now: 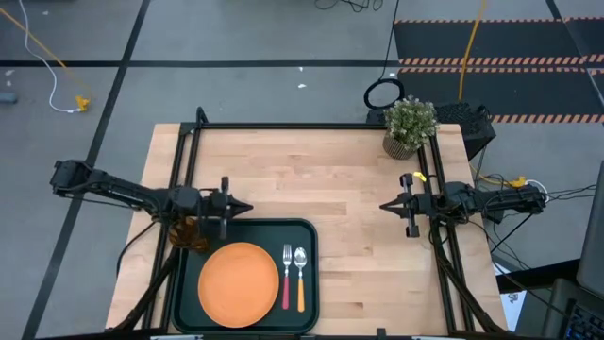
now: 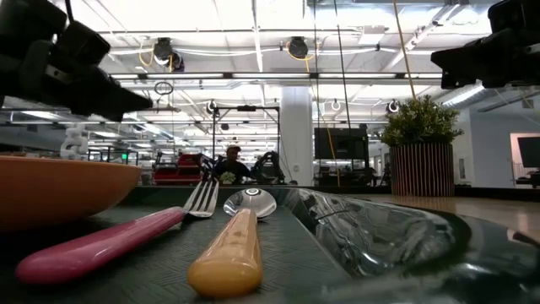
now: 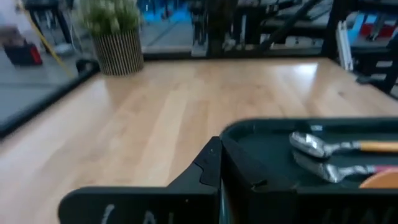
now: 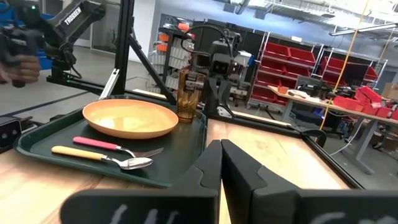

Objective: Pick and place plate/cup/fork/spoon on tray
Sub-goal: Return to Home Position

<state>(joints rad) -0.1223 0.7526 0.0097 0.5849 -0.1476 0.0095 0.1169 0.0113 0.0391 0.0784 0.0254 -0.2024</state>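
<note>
The dark green tray (image 1: 307, 236) lies at the table's near edge, left of centre. On it lie the orange plate (image 1: 238, 283), the red-handled fork (image 1: 286, 277) and the orange-handled spoon (image 1: 301, 277), side by side right of the plate. The amber cup (image 4: 188, 93) stands upright at the tray's far left corner, partly under my left arm in the high view (image 1: 192, 232). My left gripper (image 1: 247, 206) is shut and empty, above the tray's far edge. My right gripper (image 1: 384, 205) is shut and empty over bare table, right of the tray.
A potted green plant (image 1: 410, 125) stands at the table's far right corner. Bare wood (image 1: 311, 170) lies between the two grippers and toward the far edge. In the low view a person sits in the room beyond the table (image 2: 230, 162).
</note>
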